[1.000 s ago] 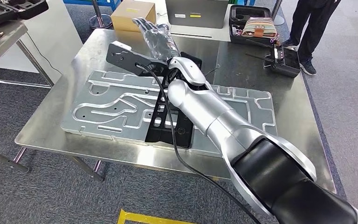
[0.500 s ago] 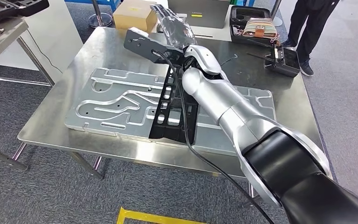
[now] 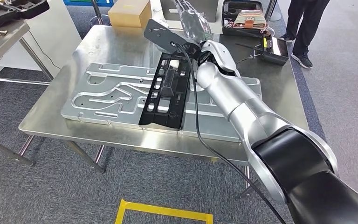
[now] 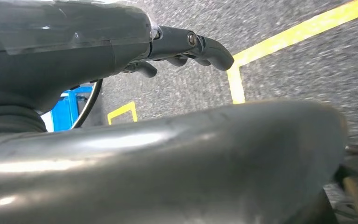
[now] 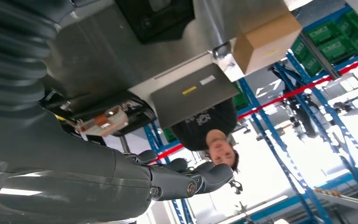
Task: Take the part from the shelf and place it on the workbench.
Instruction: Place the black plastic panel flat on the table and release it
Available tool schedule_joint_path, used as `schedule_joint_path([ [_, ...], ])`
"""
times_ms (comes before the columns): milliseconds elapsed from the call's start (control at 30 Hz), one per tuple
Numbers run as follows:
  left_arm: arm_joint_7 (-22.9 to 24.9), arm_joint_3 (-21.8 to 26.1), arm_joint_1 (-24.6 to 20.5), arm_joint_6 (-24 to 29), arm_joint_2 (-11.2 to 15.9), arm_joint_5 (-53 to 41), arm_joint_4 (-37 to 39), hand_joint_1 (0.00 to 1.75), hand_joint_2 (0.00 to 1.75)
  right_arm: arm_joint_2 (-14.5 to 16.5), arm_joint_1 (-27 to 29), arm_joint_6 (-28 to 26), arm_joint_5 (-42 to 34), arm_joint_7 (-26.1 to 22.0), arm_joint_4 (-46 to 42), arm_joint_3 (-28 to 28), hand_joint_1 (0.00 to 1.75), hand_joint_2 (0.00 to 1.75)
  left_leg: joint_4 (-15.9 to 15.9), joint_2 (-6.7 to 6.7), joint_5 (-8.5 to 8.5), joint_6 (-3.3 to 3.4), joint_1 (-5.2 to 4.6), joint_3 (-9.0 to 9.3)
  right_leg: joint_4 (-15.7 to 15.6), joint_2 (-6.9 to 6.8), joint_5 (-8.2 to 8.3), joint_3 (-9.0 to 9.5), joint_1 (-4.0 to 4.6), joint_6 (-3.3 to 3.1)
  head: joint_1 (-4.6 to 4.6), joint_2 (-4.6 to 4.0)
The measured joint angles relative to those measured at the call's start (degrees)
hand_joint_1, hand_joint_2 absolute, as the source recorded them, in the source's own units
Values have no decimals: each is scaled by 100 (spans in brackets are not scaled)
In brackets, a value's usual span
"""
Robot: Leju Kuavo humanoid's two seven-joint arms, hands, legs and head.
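Note:
The black frame-shaped part [image 3: 165, 91] lies crosswise on a large machined aluminium plate [image 3: 107, 93] on the steel workbench [image 3: 98, 46]. Its flat far end [image 3: 161, 31] sits beside my right hand [image 3: 192, 22], which reaches over the bench's far side. In the right wrist view the fingers [image 5: 191, 179] are apart and hold nothing, while the part [image 5: 154, 18] lies on the bench beyond them. My left hand [image 4: 191, 44] hangs over the floor, fingers loosely bent and empty.
A cardboard box [image 3: 128, 13], an open case [image 3: 244, 18] and a black remote controller [image 3: 272, 49] sit at the bench's far edge. A person [image 3: 307, 23] stands behind it. A side table [image 3: 4, 32] is at left. Yellow tape [image 3: 163, 212] marks the floor.
My right hand has reached farther across the bench, and the part has stayed in place on the plate. The view itself has also shifted.

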Motion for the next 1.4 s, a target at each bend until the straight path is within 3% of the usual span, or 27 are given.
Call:
schedule_joint_path([
  [33, 1, 0, -1, -1, 2, -1, 0, 0, 0, -32, 13, -5, 10, -5, -1, -48, 0, 0, -96, 0, 93, 4, 2, 165, 6, 1, 55, -73, 1, 9, 0, 0],
  [100, 3, 0, -11, -4, 6, -3, -1, 0, 0, -92, 16, -14, 25, -8, -6, -132, 0, 0, -824, -2, 286, 44, -2, 753, 22, 4, 154, -190, 3, 38, 0, 0],
  [133, 4, 0, -18, -6, 8, -3, -1, 0, 0, -130, 9, -19, 28, -9, -16, -173, 0, 0, -1239, -5, 300, 74, -16, 1049, 29, 6, 198, -227, 5, 62, 1, 0],
  [200, 5, 0, -26, -9, 10, -3, -1, 0, 0, -187, -4, -27, 31, -14, -38, -236, 0, 0, -1709, -12, 252, 135, -56, 1346, 21, 2, 287, -251, 3, 126, 1, 0],
  [267, 5, 0, -23, -13, 8, -3, 2, 0, 0, -240, -11, -34, 33, -19, -44, -269, 0, 0, -1759, -8, 331, 205, -66, 1310, -9, 4, 371, -262, -2, 199, 1, 0],
  [300, 5, 0, -25, -15, 6, -3, 3, 0, 0, -274, -16, -36, 34, -20, -44, -287, 0, 0, -1785, 4, 393, 248, -56, 1273, 19, 11, 325, -298, -6, 230, 1, 0],
  [367, 5, 0, -31, -16, 3, -3, 5, 0, 0, -339, -21, -39, 34, -21, -43, -327, 0, 0, -1831, 35, 552, 337, -24, 1151, 333, 24, -60, -446, -12, 276, 2, 0],
  [433, 5, 0, -32, -16, 5, -2, 4, 0, 0, -386, -19, -42, 35, -22, -43, -351, 0, 0, -1831, 50, 698, 371, -27, 974, 1059, 24, -648, -659, -29, 308, 3, 0],
  [467, 4, 1, -29, -17, 5, -1, 4, 0, 0, -408, -11, -48, 39, -27, -42, -359, 0, 0, -1827, 53, 772, 367, -28, 875, 1437, 23, -833, -734, -36, 325, 3, 0],
  [500, 2, 1, -27, -17, 4, 1, 4, 0, 0, -428, 5, -58, 50, -42, -42, -375, 0, 0, -1822, 55, 844, 362, -28, 776, 1690, 22, -870, -740, -43, 338, 2, 0],
  [533, -1, 3, -26, -16, 4, 2, 4, 0, 0, -447, 27, -70, 62, -66, -44, -400, 0, 0, -1814, 57, 916, 354, -28, 677, 1757, 21, -780, -650, -50, 344, 2, 0],
  [600, -9, 12, -25, -12, 2, 7, 4, 0, 0, -503, 73, -110, 87, -164, -66, -504, 0, 0, -1786, 56, 1044, 331, -27, 498, 1299, 17, -478, -168, -58, 329, 2, 1],
  [667, -20, 25, -21, 1, -1, 15, 4, 0, 0, -559, 124, -176, 98, -318, -151, -659, 0, 0, -1745, 44, 1147, 284, -39, 366, 469, 15, -514, 440, -36, 282, -2, 1],
  [700, -28, 32, -19, 10, -2, 20, 4, 0, 0, -585, 156, -218, 99, -398, -204, -742, 0, 0, -1736, 40, 1198, 251, -41, 338, 180, 20, -590, 621, -21, 256, -4, 1],
  [733, -34, 39, -18, 20, -2, 24, 4, 0, 0, -618, 190, -257, 96, -470, -246, -822, 0, 0, -1741, 35, 1249, 214, -42, 321, 22, 25, -658, 699, -5, 231, -7, 0],
  [800, -49, 70, -9, 40, -1, 33, 4, 0, 0, -684, 284, -337, 70, -611, -288, -960, 0, 0, -1761, 29, 1327, 140, -25, 308, -29, 16, -582, 656, -4, 160, -8, 0],
  [833, -57, 90, 0, 50, -1, 41, 4, 0, 0, -713, 352, -374, 53, -687, -309, -1020, 0, 0, -1715, 24, 1254, 105, -17, 268, -46, 6, -522, 616, -13, 118, -10, 0],
  [900, -75, 121, 26, 67, -2, 58, 4, 0, 0, -754, 528, -456, 24, -841, -383, -1130, 0, 0, -1306, 19, 779, 46, 7, 122, -79, -8, -366, 487, -33, 47, -11, 0],
  [967, -97, 131, 39, 78, -3, 73, 4, 0, 0, -805, 718, -576, -25, -1006, -500, -1254, 0, 0, -536, 22, 197, 0, 18, -58, -76, 3, -222, 307, -31, 31, -13, 0],
  [1000, -107, 133, 41, 83, -3, 78, 4, 0, 0, -849, 851, -676, -69, -1117, -589, -1339, 0, 0, -204, 23, 83, -13, 21, -92, -72, 2, -155, 223, -26, 40, -13, 0],
  [1033, -117, 136, 42, 87, -3, 80, 4, 0, 0, -906, 1022, -784, -121, -1242, -699, -1442, 0, 0, 3, 23, 102, -16, 21, -59, -67, -10, -94, 145, -20, 51, -13, 0],
  [1100, -125, 145, 54, 90, -1, 82, 4, 0, 0, -1022, 1414, -955, -207, -1474, -936, -1682, 0, 0, -213, 21, 377, 12, 19, 315, -51, -42, 18, 4, -7, 79, -11, 0],
  [1167, -126, 153, 60, 91, 2, 81, 4, 0, 0, -1097, 1667, -1009, -236, -1592, -1142, -1893, 0, 0, -1061, 11, 386, 79, -2, 968, -24, -55, 126, -128, 4, 117, -11, 0],
  [1233, -128, 157, 54, 96, 3, 80, 4, 0, 0, -1137, 1768, -1016, -226, -1616, -1296, -2023, 0, 0, -1671, 6, 217, 165, -39, 1344, -25, -48, 237, -197, 6, 176, -12, 0],
  [1300, -130, 162, 54, 99, 0, 81, 5, 0, 0, -1174, 1855, -1014, -207, -1611, -1385, -2100, 0, 0, -1793, 14, 252, 258, -50, 1348, -57, -40, 333, -215, -2, 245, -12, 0],
  [1333, -130, 165, 54, 100, -3, 82, 5, 0, 0, -1198, 1901, -1013, -200, -1607, -1410, -2132, 0, 0, -1821, 26, 316, 307, -44, 1321, -27, -28, 290, -242, -9, 276, -12, 1],
  [1400, -128, 168, 53, 100, -7, 82, 7, 0, 0, -1253, 2011, -1053, -204, -1615, -1492, -2203, 0, 0, -1869, 53, 472, 399, -24, 1220, 308, -1, -99, -379, -20, 322, -11, 1],
])
